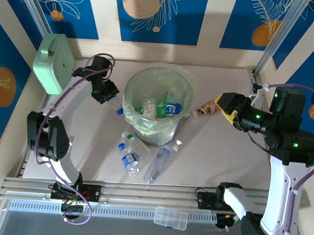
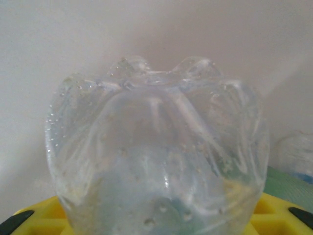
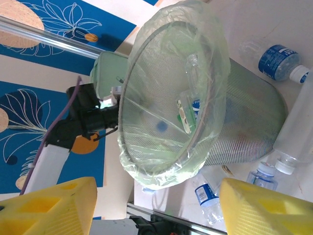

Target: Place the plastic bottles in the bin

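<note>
The bin stands mid-table, lined with a clear bag, and holds several bottles. My left gripper hovers at its left rim, shut on a clear bottle. The ridged base of this held bottle looms over the yellow pads in the left wrist view. My right gripper is open to the right of the bin, its yellow fingers wide apart with nothing between them, facing the bin. Loose bottles lie in front of the bin.
A mint-green case leans at the back left. A flat clear box lies on the front rail. A crumpled orange-labelled piece lies just left of my right gripper. More bottles lie beside the bin.
</note>
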